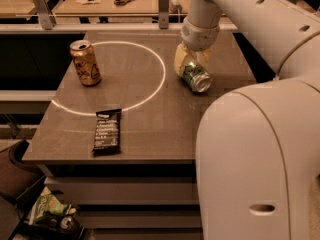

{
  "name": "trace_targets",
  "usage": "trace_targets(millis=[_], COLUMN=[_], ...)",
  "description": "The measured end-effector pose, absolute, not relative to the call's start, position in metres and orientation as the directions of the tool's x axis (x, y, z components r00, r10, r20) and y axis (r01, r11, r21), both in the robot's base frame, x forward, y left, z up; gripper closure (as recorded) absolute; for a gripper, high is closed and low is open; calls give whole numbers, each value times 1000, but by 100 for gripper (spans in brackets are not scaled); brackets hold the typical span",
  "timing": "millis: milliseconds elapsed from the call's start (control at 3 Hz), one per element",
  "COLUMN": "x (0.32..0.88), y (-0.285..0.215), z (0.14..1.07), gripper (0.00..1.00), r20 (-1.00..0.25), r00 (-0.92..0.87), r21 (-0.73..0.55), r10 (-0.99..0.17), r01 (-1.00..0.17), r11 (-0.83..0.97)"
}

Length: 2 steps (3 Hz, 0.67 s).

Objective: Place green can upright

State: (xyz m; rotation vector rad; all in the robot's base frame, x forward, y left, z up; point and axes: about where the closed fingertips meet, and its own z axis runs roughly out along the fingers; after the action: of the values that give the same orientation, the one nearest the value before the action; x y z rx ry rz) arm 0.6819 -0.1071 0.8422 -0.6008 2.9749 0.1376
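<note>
Camera view: gripper (pixel 188 66) at 2 o'clock on the table (pixel 140 129), clamped around the green can (pixel 197 79), presumably so it can tip it up. Can lies tilted, silver end facing 4 o'clock, green-and-white body; not yet upright. Copper can (pixel 85 63) stands at 10 o'clock.

Gripper (pixel 187 64), clasping the tilted green can (pixel 196 77): can's upper end hidden between the jaws. Below-right of jaws: robot body (pixel 250 159) covers table (pixel 150 129) corner, cropped at frame edge.
</note>
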Motion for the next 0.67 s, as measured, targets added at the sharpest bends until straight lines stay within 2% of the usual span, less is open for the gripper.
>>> trace_targets(millis=[667], x=[681], y=[-142], z=[866], gripper=[100], r20=[-266], r00=[-915], r21=[67], r10=[-304], r01=[-332], r11=[941])
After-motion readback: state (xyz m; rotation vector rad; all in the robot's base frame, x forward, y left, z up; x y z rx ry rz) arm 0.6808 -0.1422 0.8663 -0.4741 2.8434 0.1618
